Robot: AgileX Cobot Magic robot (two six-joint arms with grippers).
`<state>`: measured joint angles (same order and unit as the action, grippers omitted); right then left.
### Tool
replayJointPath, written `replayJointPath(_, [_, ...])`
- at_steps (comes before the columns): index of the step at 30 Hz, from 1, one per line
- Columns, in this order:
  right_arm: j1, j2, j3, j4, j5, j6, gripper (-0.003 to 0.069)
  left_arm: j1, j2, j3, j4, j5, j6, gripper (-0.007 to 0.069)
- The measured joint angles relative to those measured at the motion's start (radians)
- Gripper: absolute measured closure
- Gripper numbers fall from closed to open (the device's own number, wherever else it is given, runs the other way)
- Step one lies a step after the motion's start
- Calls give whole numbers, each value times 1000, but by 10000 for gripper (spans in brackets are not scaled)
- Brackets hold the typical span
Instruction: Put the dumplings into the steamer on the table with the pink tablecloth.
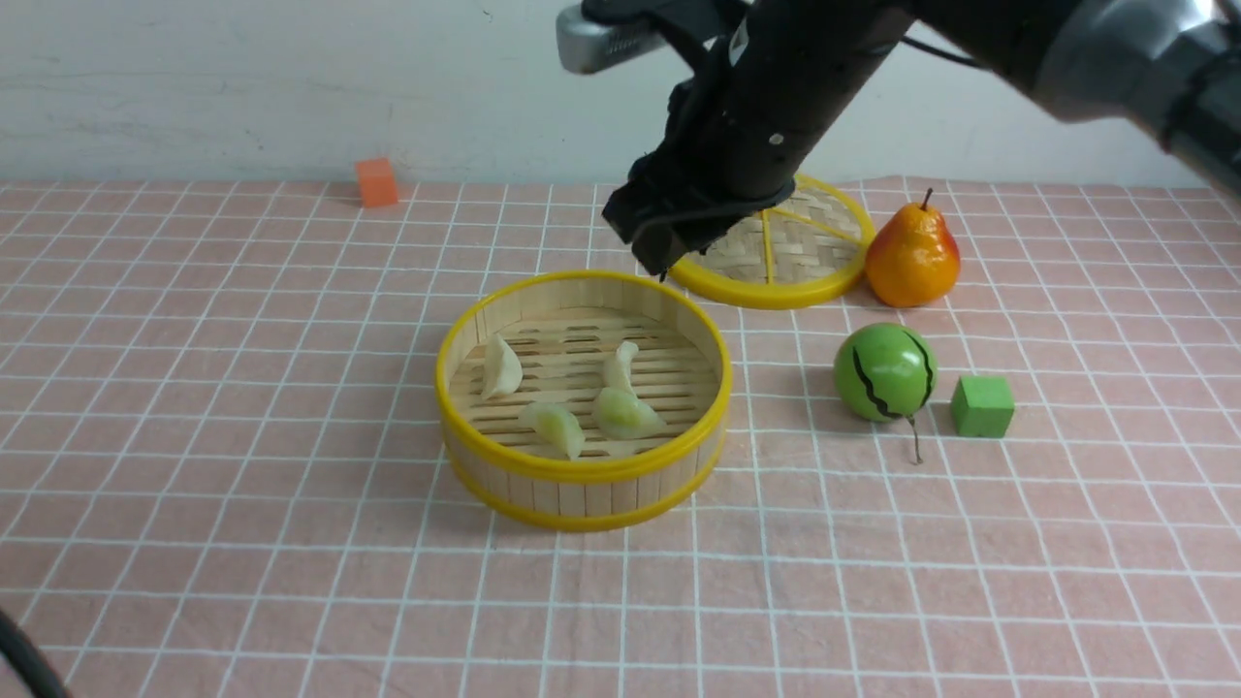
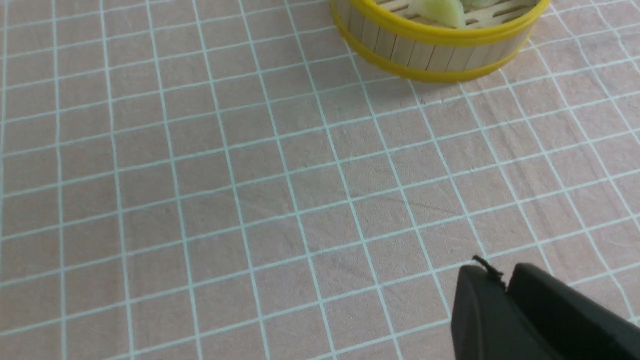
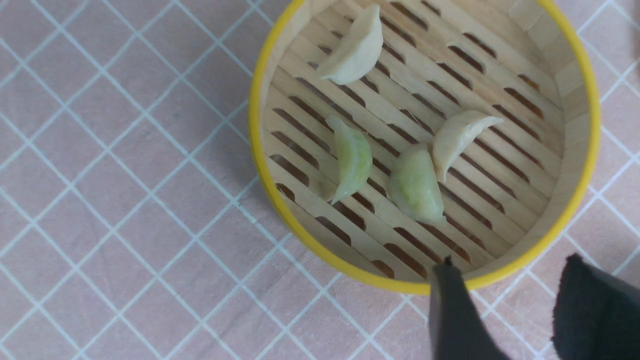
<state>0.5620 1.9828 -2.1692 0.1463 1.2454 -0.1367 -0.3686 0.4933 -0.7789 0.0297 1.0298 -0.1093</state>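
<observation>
Well apart from the steamer (image 1: 582, 472), on its near-left side, the left end effector (image 2: 502, 282) is seen clenched on nothing, high over the pink tablecloth (image 1: 242, 407). All four dumplings (image 1: 622, 412) are seen lying on the steamer's slatted floor, so the task is judged all but done. Above the steamer's far rim, the right end effector (image 3: 507, 300) is held released and empty. A clean exit is called for: the arm is best lifted straight up, so that neither the rim nor the woven lid (image 1: 776, 252) behind the steamer is clipped. The desk (image 1: 970, 582) is draped in gridded, lightly wrinkled cloth. An orange cube (image 1: 376, 182) lies behind-left of the steamer, with a pear (image 1: 911, 257), striped ball (image 1: 884, 372) and green cube (image 1: 982, 406) to its right, before a plain white wall (image 1: 291, 78).
</observation>
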Motion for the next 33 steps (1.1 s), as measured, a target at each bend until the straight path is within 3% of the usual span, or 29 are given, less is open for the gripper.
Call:
replayJointPath(5, [0, -186, 164, 8, 3, 0, 580, 0, -202, 204, 2, -138, -109, 554])
replayJointPath(10, [-1, -396, 435, 3, -48, 0, 672, 0, -363, 320, 5, -318, -192, 552])
replayJointPath(25, [-1, -1136, 1237, 81, -750, -1, 677, 0, -413, 416, 5, -368, -205, 536])
replayJointPath(28, [-1, -1251, 1321, 81, -853, -1, 676, 0, -413, 419, 5, -367, -205, 533])
replayJointPath(33, [-1, -1356, 1389, 84, -880, -1, 673, 0, -413, 421, 5, -366, -205, 533])
